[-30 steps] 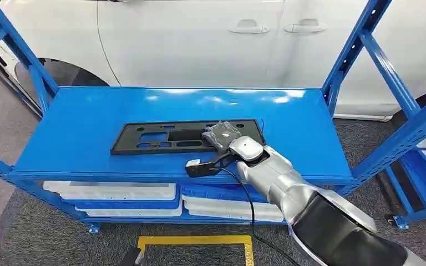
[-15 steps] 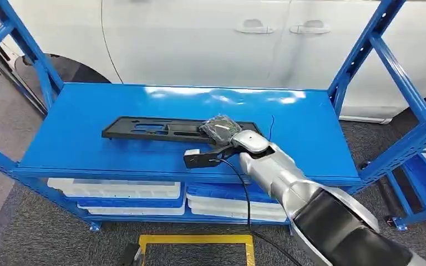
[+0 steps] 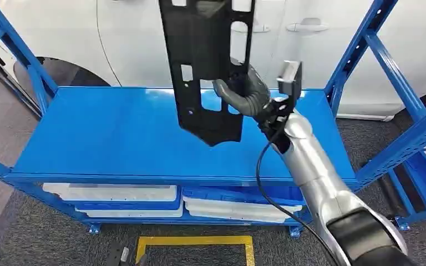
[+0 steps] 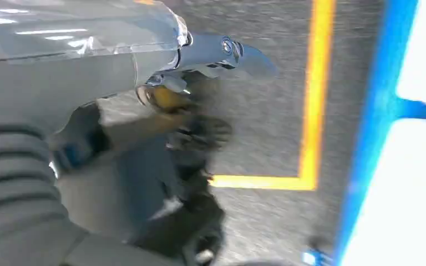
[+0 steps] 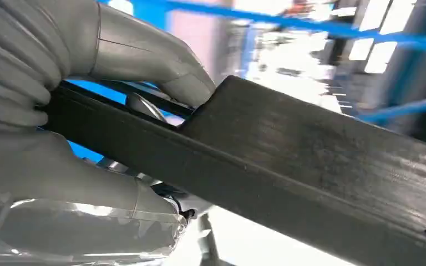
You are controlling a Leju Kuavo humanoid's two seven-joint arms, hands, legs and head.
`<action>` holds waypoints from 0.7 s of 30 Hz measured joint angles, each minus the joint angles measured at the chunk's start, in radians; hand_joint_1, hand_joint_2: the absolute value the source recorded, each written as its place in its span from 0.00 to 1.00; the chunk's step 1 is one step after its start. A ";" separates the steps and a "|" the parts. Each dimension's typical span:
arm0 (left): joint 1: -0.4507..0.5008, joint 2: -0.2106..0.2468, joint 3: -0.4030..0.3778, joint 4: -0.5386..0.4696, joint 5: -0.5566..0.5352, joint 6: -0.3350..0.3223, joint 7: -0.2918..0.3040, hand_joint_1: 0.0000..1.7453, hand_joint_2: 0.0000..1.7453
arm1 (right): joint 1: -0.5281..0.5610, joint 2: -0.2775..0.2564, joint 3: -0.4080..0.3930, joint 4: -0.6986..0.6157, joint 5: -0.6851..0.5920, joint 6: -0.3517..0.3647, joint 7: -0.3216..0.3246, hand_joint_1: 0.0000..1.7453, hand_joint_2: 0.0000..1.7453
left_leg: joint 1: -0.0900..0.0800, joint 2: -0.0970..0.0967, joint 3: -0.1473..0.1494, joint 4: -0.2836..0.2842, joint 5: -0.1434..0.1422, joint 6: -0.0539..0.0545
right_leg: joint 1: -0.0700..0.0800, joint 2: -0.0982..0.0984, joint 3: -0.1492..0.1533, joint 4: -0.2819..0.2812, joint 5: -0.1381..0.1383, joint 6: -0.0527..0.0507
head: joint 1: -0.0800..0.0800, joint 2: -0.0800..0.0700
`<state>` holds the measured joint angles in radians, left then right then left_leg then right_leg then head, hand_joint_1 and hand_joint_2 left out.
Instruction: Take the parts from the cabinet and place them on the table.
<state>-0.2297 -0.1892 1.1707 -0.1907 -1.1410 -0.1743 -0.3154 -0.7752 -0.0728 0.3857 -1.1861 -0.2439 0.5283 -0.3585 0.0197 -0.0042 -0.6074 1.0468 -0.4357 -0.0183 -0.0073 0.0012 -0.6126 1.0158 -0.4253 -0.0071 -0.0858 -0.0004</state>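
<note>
Black plastic part [image 3: 205, 66] hung upright in the air above the blue shelf [image 3: 105, 138], near its back edge, clear of the surface, in front of the white car [image 3: 144, 44]. To its right, my right hand [image 3: 244, 91] gripped its edge, thumb and fingers [image 5: 161, 72] clamped on the panel. My left hand [image 4: 194, 133] was blurred above the floor [image 4: 272, 127]; I could not tell its state.
</note>
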 joint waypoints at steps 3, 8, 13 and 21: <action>0.001 0.000 0.016 0.000 0.010 -0.016 -0.026 0.00 1.00 | 0.124 -0.041 0.009 -0.108 -0.044 0.007 -0.035 0.94 1.00 | -0.007 -0.003 0.007 -0.014 -0.010 0.019 | 0.005 0.006 -0.007 0.002 0.003 0.015 | 0.000 0.000; -0.002 0.000 0.032 0.000 0.011 0.001 -0.033 0.00 1.00 | 0.229 -0.092 0.023 -0.207 -0.058 0.015 -0.049 0.94 1.00 | -0.006 0.001 0.012 -0.027 -0.001 0.049 | -0.004 0.004 -0.071 0.145 -0.085 0.041 | 0.000 0.000; 0.009 0.003 0.035 0.000 0.010 0.067 -0.026 0.00 1.00 | 0.381 -0.118 0.060 -0.270 -0.028 -0.005 -0.095 0.94 1.00 | -0.007 -0.003 0.013 -0.026 -0.005 0.050 | -0.007 0.004 -0.109 0.209 -0.065 0.041 | 0.000 0.000; 0.016 0.005 0.040 0.000 0.028 0.048 0.063 0.00 1.00 | 0.513 -0.147 0.081 -0.342 -0.018 -0.056 -0.106 0.94 1.00 | -0.012 -0.002 0.018 -0.017 -0.027 0.014 | -0.003 -0.003 0.000 -0.010 0.010 0.000 | 0.000 0.000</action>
<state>-0.2140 -0.1842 1.2104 -0.1907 -1.1135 -0.1259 -0.2525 -0.2621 -0.2201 0.4666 -1.5286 -0.2621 0.4723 -0.4643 0.0073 -0.0063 -0.5898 1.0301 -0.4629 -0.0047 -0.0106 -0.0017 -0.6128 1.0054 -0.4153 -0.0073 -0.0858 -0.0004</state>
